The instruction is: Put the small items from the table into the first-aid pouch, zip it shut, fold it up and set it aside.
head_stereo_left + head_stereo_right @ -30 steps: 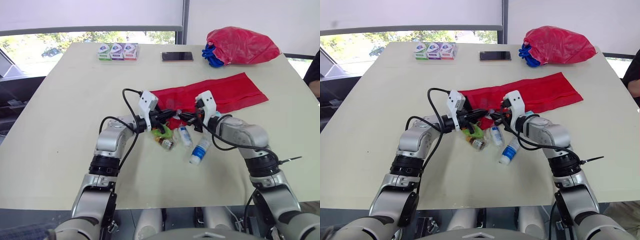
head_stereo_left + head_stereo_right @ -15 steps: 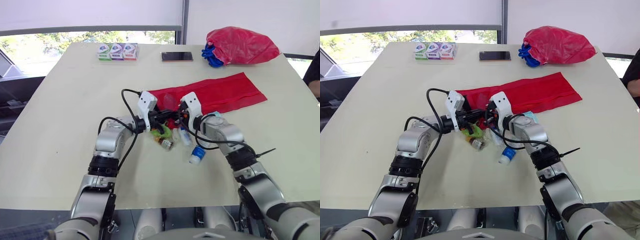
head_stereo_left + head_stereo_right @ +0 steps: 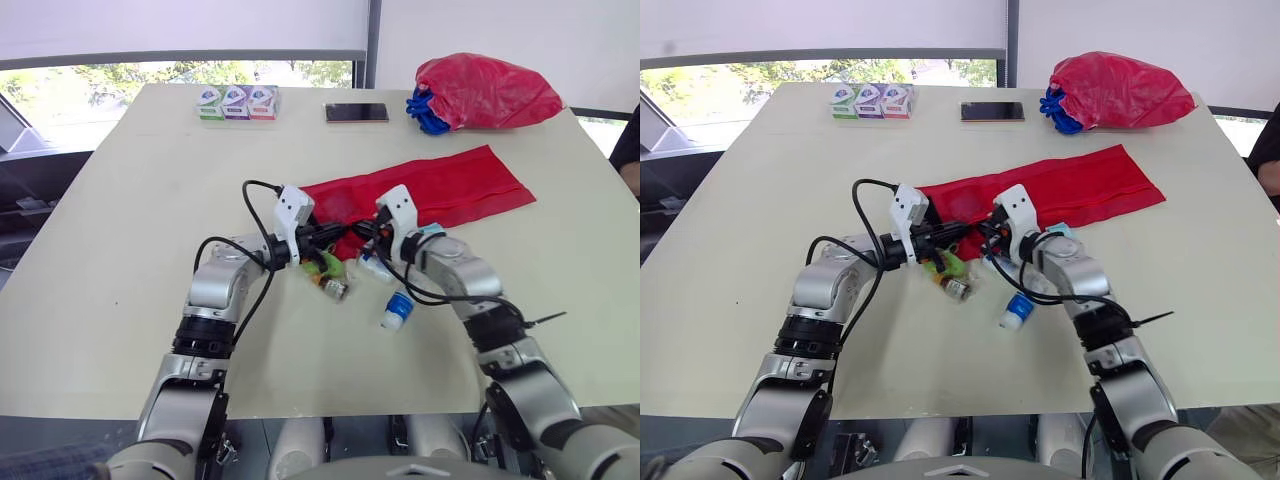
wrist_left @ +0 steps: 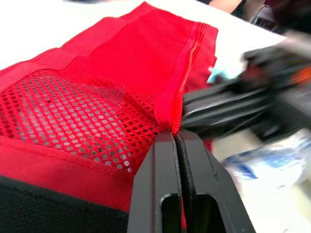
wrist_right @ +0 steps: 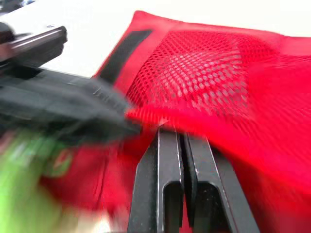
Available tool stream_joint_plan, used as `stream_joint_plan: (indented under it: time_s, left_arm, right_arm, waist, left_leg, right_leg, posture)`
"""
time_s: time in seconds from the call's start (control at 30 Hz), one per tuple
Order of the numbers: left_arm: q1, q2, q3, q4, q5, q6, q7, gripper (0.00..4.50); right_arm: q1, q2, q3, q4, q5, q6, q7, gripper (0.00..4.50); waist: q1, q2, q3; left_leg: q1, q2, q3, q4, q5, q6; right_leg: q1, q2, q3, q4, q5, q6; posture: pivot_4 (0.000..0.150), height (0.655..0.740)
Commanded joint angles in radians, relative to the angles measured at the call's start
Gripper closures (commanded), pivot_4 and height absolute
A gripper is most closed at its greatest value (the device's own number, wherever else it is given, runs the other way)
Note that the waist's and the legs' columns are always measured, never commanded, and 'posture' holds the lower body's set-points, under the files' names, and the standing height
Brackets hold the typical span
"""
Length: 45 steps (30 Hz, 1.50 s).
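The left fingers (image 4: 174, 141) are pressed together on the first-aid pouch (image 3: 447, 190). They pinch its red hem where the mesh pocket meets the solid cloth, and the edge rises slightly at their tips. The right fingers (image 5: 181, 138) point straight at them, the two sets of tips almost meeting over the pouch's near corner. The right fingers are also together, with their tips against the lifted red edge. Whether any cloth is caught between them cannot be told.

Beyond both sets of fingertips the pouch lies unfolded and flat on the desk (image 3: 120, 250), stretching away behind the right fingers.

The small items are all outside the pouch, on the robot's side of the fingers:
- A green item (image 3: 326, 266) lies just beneath the left fingertips.
- A little brown bottle (image 3: 333, 289) lies just beside the green item, nearer the robot.
- A clear bottle (image 3: 375, 268) lies just under the right fingers.
- A blue-capped bottle (image 3: 396, 310) lies near the clear one, farther from the fingertips.
- A teal packet (image 3: 432, 229) peeks out beside the right wrist.

Well beyond the fingers, at the desk's far edge, are three small boxes (image 3: 237, 102), a phone (image 3: 356, 112) and a red bag (image 3: 485, 90) with something blue (image 3: 420, 110) at its mouth.
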Motion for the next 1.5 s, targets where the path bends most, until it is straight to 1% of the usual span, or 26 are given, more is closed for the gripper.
stream_joint_plan:
  time_s: [0.03,0.17,0.3,0.4,0.5,0.53,0.6,0.63,0.67,0.7,0.77,0.8,0.83,0.87,0.9,0.93,1.03,1.13,1.23,1.33,1.4,1.5]
  left_arm:
    - [-0.031,0.070,0.029,0.056,0.026,-0.052,-0.021,4.50]
    - [-0.038,0.142,0.038,0.112,0.034,-0.081,-0.057,4.50]
    - [-0.019,0.250,0.042,0.177,0.077,-0.137,-0.105,4.50]
    - [-0.010,0.328,0.047,0.239,0.112,-0.197,-0.127,4.50]
    - [-0.026,0.378,0.044,0.328,0.162,-0.285,-0.119,4.50]
    - [-0.037,0.392,0.038,0.366,0.183,-0.324,-0.114,4.50]
    - [-0.064,0.404,0.031,0.433,0.212,-0.386,-0.100,4.50]
    - [-0.087,0.401,0.034,0.469,0.222,-0.413,-0.084,3.87]
    - [-0.108,0.396,0.038,0.501,0.227,-0.430,-0.072,3.58]
    - [-0.126,0.391,0.037,0.526,0.233,-0.446,-0.067,3.18]
    - [-0.150,0.378,0.034,0.554,0.244,-0.486,-0.061,2.29]
    - [-0.159,0.371,0.033,0.560,0.245,-0.504,-0.064,1.69]
    - [-0.163,0.365,0.033,0.554,0.239,-0.522,-0.084,1.30]
    - [-0.166,0.361,0.033,0.547,0.232,-0.535,-0.103,0.77]
    - [-0.170,0.357,0.034,0.537,0.225,-0.551,-0.122,0.33]
    - [-0.175,0.353,0.034,0.529,0.223,-0.567,-0.134,0.07]
    - [-0.208,0.323,0.033,0.504,0.213,-0.582,-0.157,0.07]
    - [-0.233,0.264,0.008,0.458,0.212,-0.554,-0.176,0.07]
    - [-0.257,0.180,-0.041,0.462,0.262,-0.573,-0.144,0.07]
    - [-0.295,0.110,-0.094,0.525,0.327,-0.610,-0.089,0.07]
    - [-0.327,0.066,-0.109,0.584,0.347,-0.622,-0.060,0.07]
    - [-0.369,0.034,-0.152,0.684,0.403,-0.673,-0.038,0.07]
  right_arm:
    - [0.054,-0.077,-0.062,-0.262,0.083,0.065,0.053,4.38]
    - [0.145,-0.183,-0.128,-0.400,0.108,0.058,0.071,4.38]
    - [0.289,-0.266,-0.265,-0.559,0.195,-0.007,0.130,4.38]
    - [0.385,-0.322,-0.343,-0.633,0.243,-0.030,0.171,4.38]
    - [0.444,-0.353,-0.404,-0.674,0.297,-0.038,0.197,4.38]
    - [0.462,-0.361,-0.428,-0.683,0.324,-0.041,0.206,4.16]
    - [0.495,-0.382,-0.465,-0.694,0.360,-0.049,0.229,3.55]
    - [0.513,-0.396,-0.485,-0.697,0.377,-0.054,0.246,2.99]
    - [0.524,-0.408,-0.499,-0.699,0.393,-0.055,0.256,2.52]
    - [0.532,-0.418,-0.510,-0.702,0.410,-0.054,0.263,2.10]
    - [0.536,-0.431,-0.523,-0.707,0.435,-0.047,0.259,1.19]
    - [0.538,-0.436,-0.528,-0.709,0.444,-0.042,0.255,0.55]
    - [0.541,-0.443,-0.528,-0.710,0.446,-0.041,0.250,0.15]
    - [0.544,-0.449,-0.527,-0.711,0.447,-0.041,0.246,0.00]
    - [0.548,-0.454,-0.525,-0.712,0.442,-0.044,0.240,0.00]
    - [0.552,-0.456,-0.523,-0.713,0.438,-0.048,0.236,0.00]
    - [0.557,-0.458,-0.510,-0.719,0.432,-0.054,0.223,0.00]
    - [0.552,-0.452,-0.498,-0.730,0.440,-0.051,0.204,0.00]
    - [0.555,-0.452,-0.489,-0.740,0.446,-0.043,0.186,0.00]
    - [0.558,-0.442,-0.487,-0.740,0.420,-0.038,0.130,0.00]
    - [0.558,-0.439,-0.483,-0.741,0.408,-0.033,0.099,0.00]
    - [0.567,-0.450,-0.474,-0.746,0.389,-0.032,0.083,0.00]
  waist:
    - [0.000,0.000,0.000]
    - [0.000,-0.001,0.000]
    - [0.003,-0.001,0.001]
    - [-0.001,-0.001,0.001]
    - [0.003,-0.003,0.001]
    - [0.004,-0.003,0.001]
    - [0.004,-0.004,0.001]
    - [0.005,-0.004,0.001]
    - [0.007,-0.004,0.001]
    - [0.007,-0.004,0.001]
    - [0.007,-0.004,0.002]
    - [0.007,-0.004,0.002]
    - [0.008,-0.004,0.002]
    - [0.010,-0.004,0.002]
    - [0.010,-0.004,0.002]
    - [0.012,-0.005,0.002]
    - [0.017,-0.006,0.002]
    - [0.030,-0.006,0.003]
    - [0.032,-0.007,0.003]
    - [0.034,-0.007,0.003]
    - [0.032,-0.008,0.003]
    - [0.028,-0.008,0.004]
  left_leg:
    - [0.000,0.000,0.000,0.000,0.000,0.000]
    - [0.001,0.001,0.000,0.000,0.000,0.000]
    - [0.001,0.001,0.001,0.000,0.000,0.000]
    - [0.002,0.001,0.002,-0.001,0.000,0.000]
    - [0.003,0.001,0.003,-0.001,0.000,0.000]
    - [0.003,0.002,0.003,-0.001,0.000,0.000]
    - [0.003,0.002,0.003,-0.001,0.000,0.000]
    - [0.003,0.002,0.003,-0.001,0.000,0.000]
    - [0.003,0.002,0.003,-0.001,0.000,0.000]
    - [0.004,0.002,0.003,0.000,0.000,0.000]
    - [0.003,0.002,0.003,0.000,0.000,0.000]
    - [0.003,0.002,0.004,0.000,0.000,0.000]
    - [0.003,0.002,0.004,0.000,0.000,0.000]
    - [0.003,0.002,0.004,0.000,0.000,0.000]
    - [0.003,0.001,0.004,0.000,0.000,0.000]
    - [0.002,0.001,0.004,0.000,0.000,0.000]
    - [0.001,0.001,0.005,0.000,0.000,0.000]
    - [0.000,0.000,0.006,0.001,0.000,0.000]
    - [0.000,0.000,0.005,0.002,0.000,0.000]
    - [0.000,-0.001,0.004,0.003,0.000,0.000]
    - [0.000,-0.001,0.004,0.003,0.000,0.000]
    - [0.000,-0.001,0.004,0.003,0.000,0.000]
  right_leg:
    - [0.000,0.000,0.000,0.000,0.000,0.000]
    - [0.000,0.001,0.000,0.001,0.000,0.000]
    - [0.000,0.001,0.000,0.000,-0.001,0.000]
    - [0.000,0.001,0.002,0.000,-0.001,0.000]
    - [0.001,0.001,0.001,0.000,-0.003,0.002]
    - [0.000,0.001,0.001,0.000,-0.004,0.000]
    - [0.000,0.001,0.002,0.001,-0.004,0.000]
    - [0.000,0.001,0.002,0.001,-0.004,0.000]
    - [0.000,0.001,0.002,0.001,-0.004,0.000]
    - [0.001,0.001,0.002,0.001,-0.004,0.000]
    - [0.001,0.001,0.002,0.001,-0.004,0.000]
    - [0.001,0.001,0.002,0.001,-0.003,-0.001]
    - [0.001,0.001,0.002,0.001,-0.003,-0.001]
    - [0.001,0.001,0.002,0.001,-0.003,-0.001]
    - [0.001,0.001,0.002,0.001,-0.002,-0.001]
    - [0.001,0.001,0.001,0.001,-0.001,-0.001]
    - [0.001,0.001,0.001,0.000,-0.001,0.000]
    - [0.001,0.001,0.000,-0.001,0.000,0.000]
    - [0.002,0.001,0.000,-0.001,-0.001,0.000]
    - [0.002,0.001,0.001,0.000,-0.001,0.001]
    - [0.003,0.002,0.001,0.000,0.000,0.001]
    - [0.003,0.002,0.001,0.000,-0.001,0.001]
  posture:
    - [0.150,0.7400]
    - [0.150,0.7400]
    - [0.150,0.7400]
    - [0.150,0.7400]
    - [0.150,0.7400]
    - [0.150,0.7400]
    - [0.150,0.7400]
    - [0.150,0.7400]
    - [0.150,0.7400]
    - [0.150,0.7400]
    - [0.150,0.7400]
    - [0.150,0.7400]
    - [0.150,0.7400]
    - [0.150,0.7400]
    - [0.150,0.7400]
    - [0.150,0.7400]
    - [0.150,0.7400]
    - [0.150,0.7400]
    - [0.150,0.7400]
    - [0.150,0.7400]
    - [0.150,0.7400]
    - [0.150,0.7400]
